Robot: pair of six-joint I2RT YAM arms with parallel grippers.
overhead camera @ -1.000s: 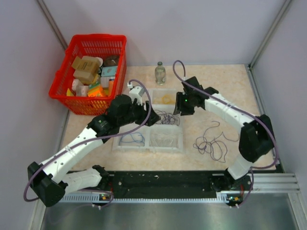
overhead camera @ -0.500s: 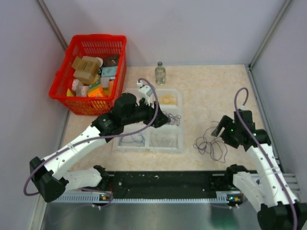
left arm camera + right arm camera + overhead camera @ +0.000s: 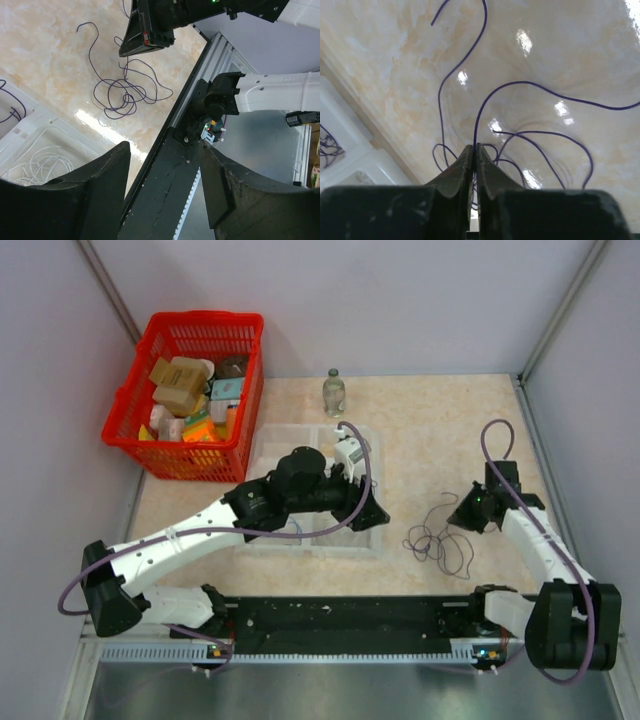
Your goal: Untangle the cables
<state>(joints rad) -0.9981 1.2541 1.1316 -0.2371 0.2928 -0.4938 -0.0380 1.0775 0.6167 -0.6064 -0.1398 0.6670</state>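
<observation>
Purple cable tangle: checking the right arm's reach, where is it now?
The purple cable tangle lies right of centre in the top view, between the clear tray and the right gripper, which pinches one strand.

Beige marbled surface (image 3: 440, 430) carrying a red basket (image 3: 205, 318) far left, a glass bottle (image 3: 334, 393), a clear divided tray (image 3: 310, 548), and tangled purple cables (image 3: 435, 540) at right.

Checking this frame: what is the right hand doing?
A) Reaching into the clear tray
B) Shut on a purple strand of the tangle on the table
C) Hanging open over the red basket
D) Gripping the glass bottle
B: the right wrist view shows the right hand with its fingers pressed together on a strand of the cables, which runs out from between them above the table.
</observation>
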